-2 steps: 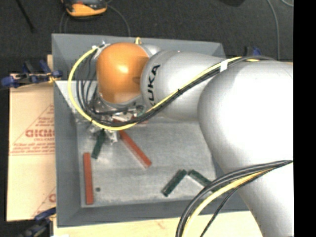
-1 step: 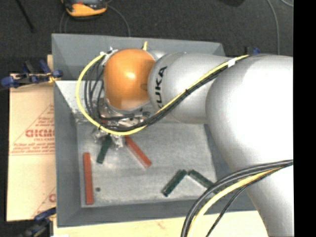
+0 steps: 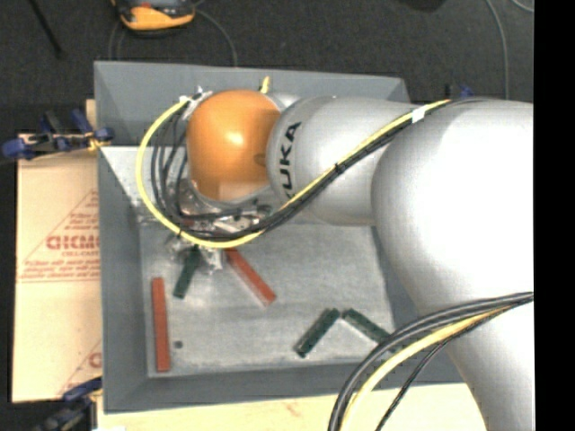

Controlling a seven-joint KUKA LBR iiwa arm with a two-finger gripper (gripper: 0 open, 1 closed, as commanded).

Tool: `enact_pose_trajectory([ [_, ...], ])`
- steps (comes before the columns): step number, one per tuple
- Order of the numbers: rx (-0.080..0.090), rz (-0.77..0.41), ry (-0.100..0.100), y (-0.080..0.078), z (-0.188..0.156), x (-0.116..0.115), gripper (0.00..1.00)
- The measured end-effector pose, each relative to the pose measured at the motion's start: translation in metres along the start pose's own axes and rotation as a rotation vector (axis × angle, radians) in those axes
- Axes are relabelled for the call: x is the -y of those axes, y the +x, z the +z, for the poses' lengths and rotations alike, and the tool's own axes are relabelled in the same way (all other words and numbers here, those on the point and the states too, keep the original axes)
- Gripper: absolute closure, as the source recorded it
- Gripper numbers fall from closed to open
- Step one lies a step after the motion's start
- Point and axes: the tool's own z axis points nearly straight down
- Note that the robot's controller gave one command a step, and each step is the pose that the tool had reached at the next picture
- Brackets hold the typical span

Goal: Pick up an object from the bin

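Camera view: tool just above dark green stick

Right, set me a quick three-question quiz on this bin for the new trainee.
1. True or false: the long red stick lies beside the bin wall on the view's left.
2. Which thing lies nearest the claw? A) the short dark green stick B) the long red stick C) a blue ball
3. Fill in: the slanting stick just right of the claw is ___ in colour.

Key: 1 true; 2 A; 3 red.
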Motion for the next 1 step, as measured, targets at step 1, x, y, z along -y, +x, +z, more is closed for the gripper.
enact_pose_trajectory([
  [1, -0.003, 0.046, -0.002, 0.0279, -0.1569, 0.0173, 1.00],
])
